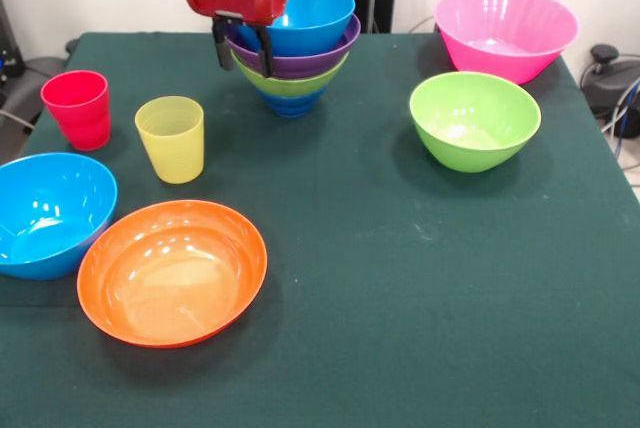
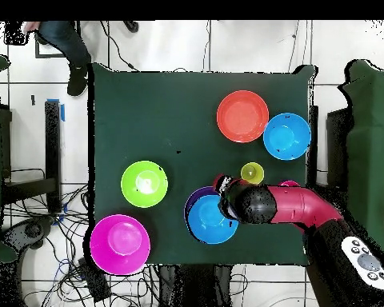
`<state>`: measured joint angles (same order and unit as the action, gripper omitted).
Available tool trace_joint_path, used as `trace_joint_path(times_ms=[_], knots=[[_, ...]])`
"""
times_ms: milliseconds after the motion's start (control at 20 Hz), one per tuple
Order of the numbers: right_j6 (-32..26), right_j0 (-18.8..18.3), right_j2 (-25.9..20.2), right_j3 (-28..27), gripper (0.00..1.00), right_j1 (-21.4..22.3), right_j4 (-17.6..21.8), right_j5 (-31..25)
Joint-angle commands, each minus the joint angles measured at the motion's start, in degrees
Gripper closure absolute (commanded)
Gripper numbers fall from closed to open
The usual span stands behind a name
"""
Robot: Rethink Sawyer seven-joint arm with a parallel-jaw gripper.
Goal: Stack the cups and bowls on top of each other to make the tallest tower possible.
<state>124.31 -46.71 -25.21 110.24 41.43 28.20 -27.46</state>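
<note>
The tower point(image 1: 300, 48) stands at the table's far side: small dark blue bowl point(image 1: 293, 104) lowest, then lime green point(image 1: 290, 84), purple point(image 1: 312, 60) and light blue point(image 1: 318, 10) on top. My gripper point(image 1: 243, 50) hangs open and empty at the tower's left rim, one finger point(image 1: 266, 53) in front of the purple bowl. From overhead the gripper point(image 2: 226, 192) is at the tower's point(image 2: 208, 221) edge. The red cup point(image 1: 77, 108) and yellow cup point(image 1: 171, 138) stand upright at the left. Loose bowls: light blue point(image 1: 50, 213), orange point(image 1: 172, 270), lime green point(image 1: 474, 120), big pink point(image 1: 505, 30).
The green table point(image 1: 400, 298) has open cloth in the front right. The loose light blue and orange bowls nearly touch at the front left. A person's leg point(image 2: 71, 56) shows beyond the table's corner in the overhead view.
</note>
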Motion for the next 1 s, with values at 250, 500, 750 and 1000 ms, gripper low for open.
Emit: trace_joint_path(times_ms=[250, 500, 750, 1000], knots=[[2.4, 1.3, 2.0, -3.7, 0.0, 0.0, -2.5, -2.2], [1.7, 0.8, 1.6, -3.6, 0.0, 0.6, -3.0, -2.2], [0.7, 0.9, 1.6, -4.7, 0.0, 1.0, -4.1, -4.3], [1.0, 2.3, 3.0, -7.6, 0.0, 0.2, -4.0, -5.9]])
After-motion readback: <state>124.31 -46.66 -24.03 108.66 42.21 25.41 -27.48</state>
